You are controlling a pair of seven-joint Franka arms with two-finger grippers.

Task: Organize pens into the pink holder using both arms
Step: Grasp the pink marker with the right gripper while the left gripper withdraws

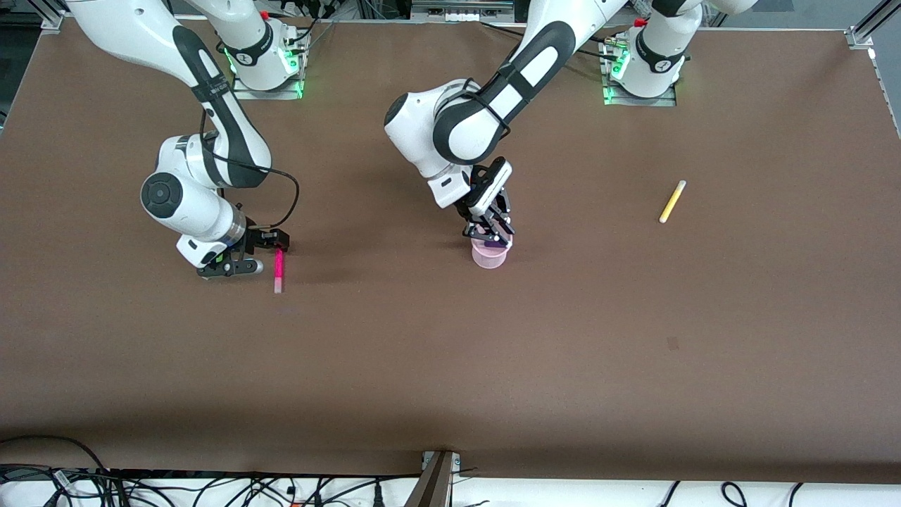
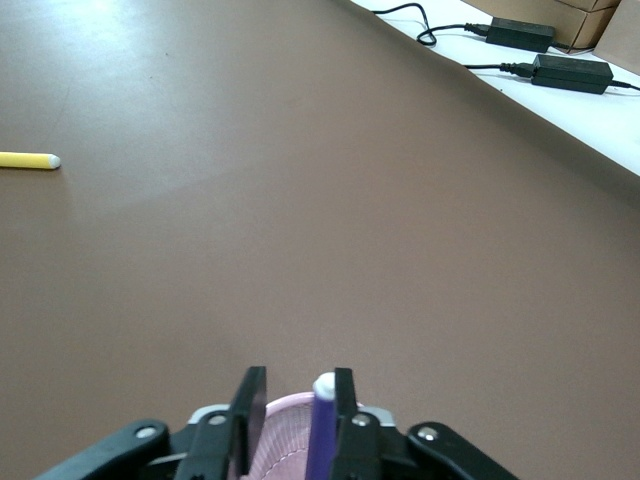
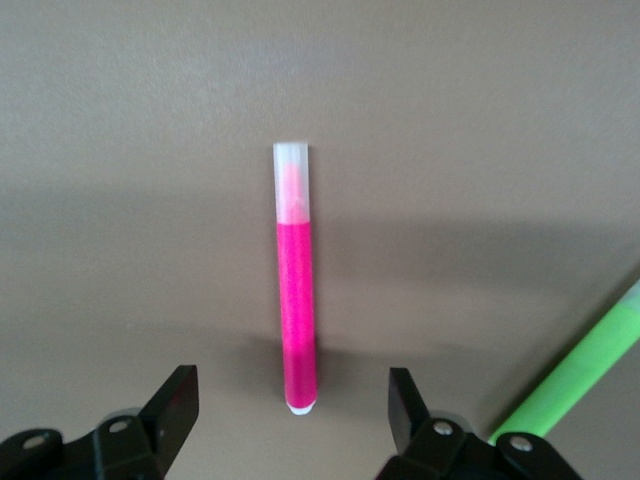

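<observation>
The pink holder (image 1: 489,258) stands mid-table. My left gripper (image 1: 493,231) is right over its rim, fingers apart. The dark purple pen (image 2: 322,430) stands upright in the holder (image 2: 283,440) and leans on one finger of the left gripper (image 2: 297,380); a gap separates it from the other finger. The magenta pen (image 1: 279,271) lies flat toward the right arm's end. My right gripper (image 1: 273,243) is open and low over that pen's end (image 3: 295,300), empty (image 3: 292,380). The green pen (image 3: 578,372) lies beside it. The yellow pen (image 1: 672,201) lies toward the left arm's end.
The brown table mat (image 1: 450,366) is bare between the pens and the holder. Cables and power bricks (image 2: 560,65) lie on the white strip off the mat's edge nearest the front camera.
</observation>
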